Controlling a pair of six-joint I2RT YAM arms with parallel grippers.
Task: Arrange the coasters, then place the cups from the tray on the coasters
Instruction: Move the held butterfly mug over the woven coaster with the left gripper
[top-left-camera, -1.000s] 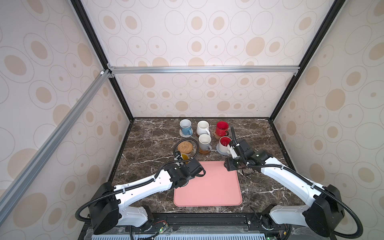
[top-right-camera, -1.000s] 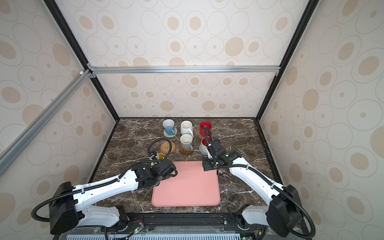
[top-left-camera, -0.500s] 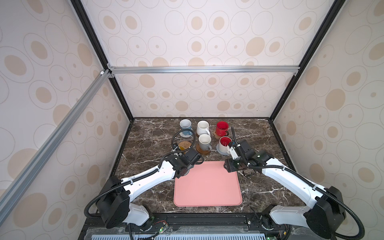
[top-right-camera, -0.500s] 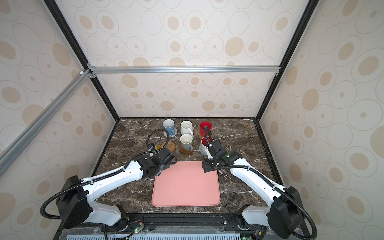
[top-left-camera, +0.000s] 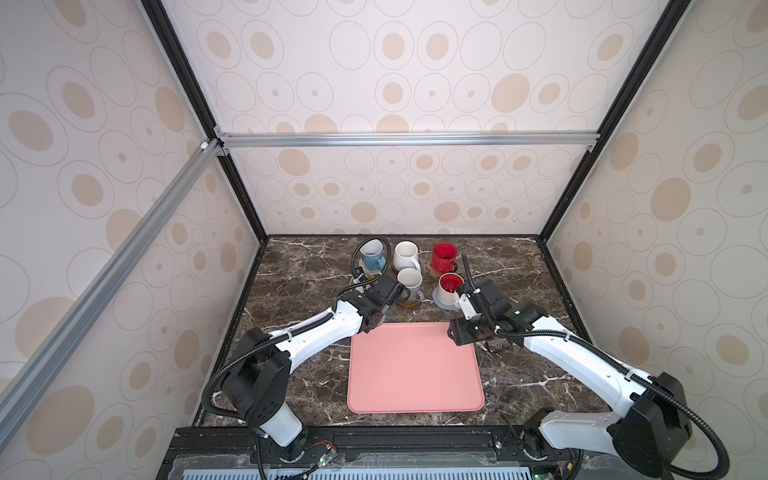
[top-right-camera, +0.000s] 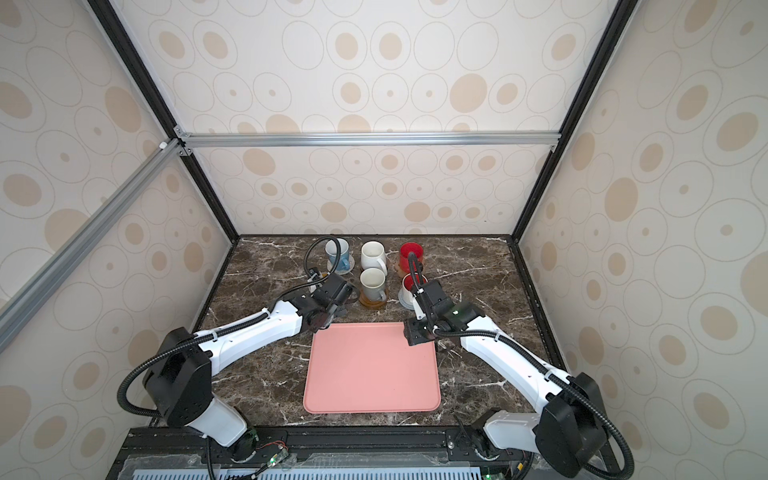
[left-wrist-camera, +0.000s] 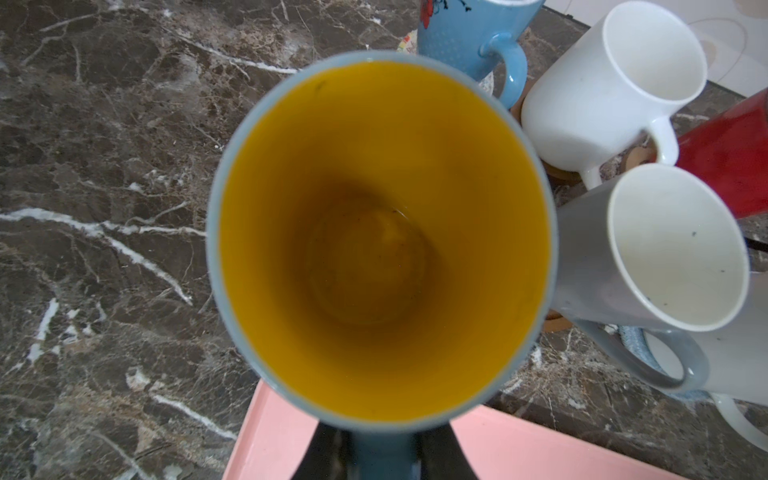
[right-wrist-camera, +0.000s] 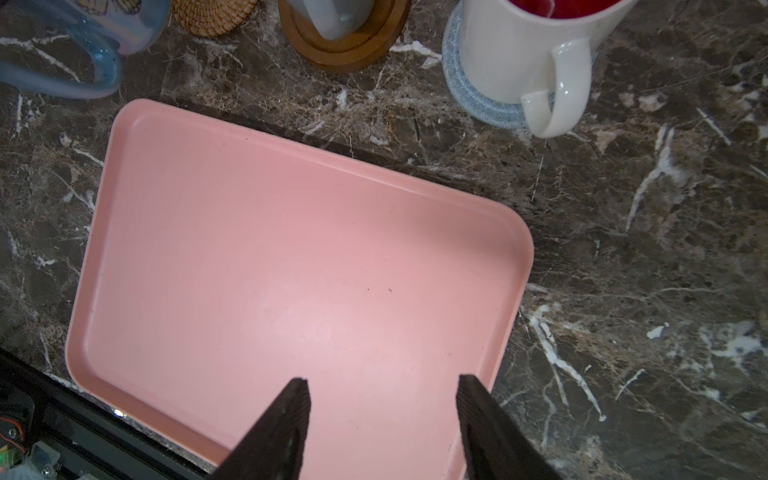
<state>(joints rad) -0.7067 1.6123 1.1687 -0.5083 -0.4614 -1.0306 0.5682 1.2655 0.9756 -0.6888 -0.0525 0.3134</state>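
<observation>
My left gripper (left-wrist-camera: 382, 453) is shut on the handle of the blue cup with a yellow inside (left-wrist-camera: 374, 232). It holds the cup behind the pink tray's (top-left-camera: 415, 368) far left corner. The tan rattan coaster (right-wrist-camera: 212, 16) lies right beside that cup (right-wrist-camera: 83, 37); whether they touch is unclear. In both top views the left gripper (top-left-camera: 386, 291) (top-right-camera: 336, 291) covers the cup. My right gripper (right-wrist-camera: 382, 384) hangs open with nothing in it over the bare tray's (right-wrist-camera: 291, 249) far right corner (top-left-camera: 457, 332).
Behind the tray stand a blue cup (top-left-camera: 371, 254), a white cup (top-left-camera: 406, 255) and a red cup (top-left-camera: 443, 256). A pale cup (top-left-camera: 409, 282) sits on a brown disc (right-wrist-camera: 345, 54). A white cup with red inside (top-left-camera: 449, 289) sits on a woven coaster (right-wrist-camera: 478, 99).
My left arm has carried the blue-and-yellow cup from the tray's far left corner back toward the rattan coaster, which it now covers in both top views. The right arm has stayed put.
</observation>
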